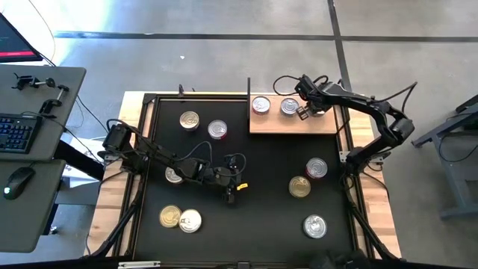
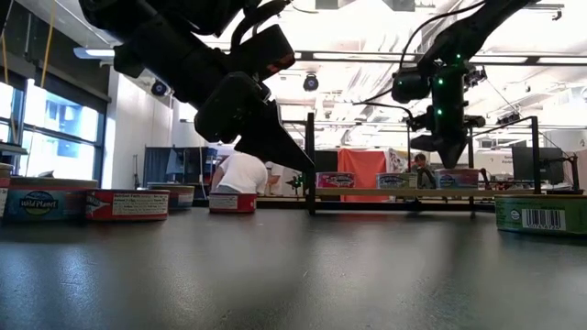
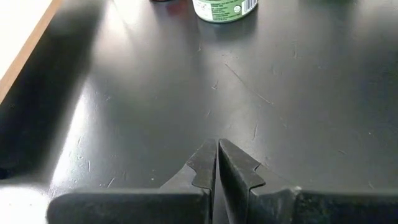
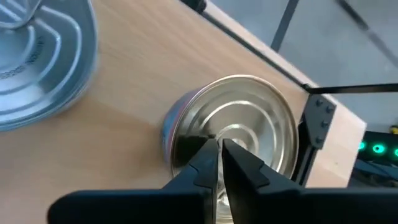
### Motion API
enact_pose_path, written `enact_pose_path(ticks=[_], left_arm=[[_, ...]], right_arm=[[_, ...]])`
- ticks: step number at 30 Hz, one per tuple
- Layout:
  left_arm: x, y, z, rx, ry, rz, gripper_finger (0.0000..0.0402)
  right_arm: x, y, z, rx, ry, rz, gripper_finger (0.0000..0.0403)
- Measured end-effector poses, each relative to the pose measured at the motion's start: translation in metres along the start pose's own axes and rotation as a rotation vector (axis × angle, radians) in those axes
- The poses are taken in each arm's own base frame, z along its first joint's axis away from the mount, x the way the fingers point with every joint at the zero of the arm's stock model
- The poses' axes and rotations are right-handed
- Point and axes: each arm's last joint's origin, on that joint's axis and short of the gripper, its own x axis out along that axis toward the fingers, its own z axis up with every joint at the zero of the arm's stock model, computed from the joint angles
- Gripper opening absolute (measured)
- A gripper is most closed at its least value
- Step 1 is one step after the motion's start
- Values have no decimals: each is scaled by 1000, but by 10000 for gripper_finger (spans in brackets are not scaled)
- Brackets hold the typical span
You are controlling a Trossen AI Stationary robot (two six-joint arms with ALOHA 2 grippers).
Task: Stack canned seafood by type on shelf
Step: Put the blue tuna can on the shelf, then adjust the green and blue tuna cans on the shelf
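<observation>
Surface: black mat [image 1: 246, 187] on a wood table [image 1: 112, 202], concrete floor around.
Surroundings: keyboard [image 1: 16, 133] and mouse [image 1: 18, 181] at left edge.
Shelf [image 1: 291, 123]: light wood, upper centre-right, bearing three silver-lidded cans [image 1: 261, 105].
Loose cans [image 1: 299, 187]: silver and gold lids, scattered over mat.
Right gripper [image 1: 305, 112]: fingers closed, empty, above the rightmost shelf can [image 4: 249, 130].
Left gripper [image 1: 230, 196]: closed, empty, mat centre.

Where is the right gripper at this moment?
The right gripper is shut and empty above the shelf, over its far right end by two silver-lidded cans.
</observation>
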Motion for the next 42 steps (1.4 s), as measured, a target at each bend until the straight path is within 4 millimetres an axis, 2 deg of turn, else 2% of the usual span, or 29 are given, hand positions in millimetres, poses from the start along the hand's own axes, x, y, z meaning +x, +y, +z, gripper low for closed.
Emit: enact_pose_path(ticks=[7, 15, 20, 26, 29, 36, 42], left_arm=[[-1, -2, 0, 4, -1, -4, 11], [-1, -2, 0, -3, -1, -5, 11], [-1, -2, 0, -12, -2, -6, 11], [-1, -2, 0, -12, -3, -6, 11], [-1, -2, 0, -14, -5, -6, 11], [-1, -2, 1, -21, -9, -6, 11], [-1, -2, 1, -22, -9, -6, 11]], right_arm=[[-4, 2, 2, -35, -42, -98, 1], [-18, 32, 8, -109, -134, 162, 0], [-14, 37, 15, -74, -181, 174, 0], [-9, 49, 29, -48, -264, 315, 0], [0, 53, 31, -52, -245, 319, 0], [11, 53, 36, -50, -248, 266, 0], [-2, 45, 33, -63, -287, 259, 0]])
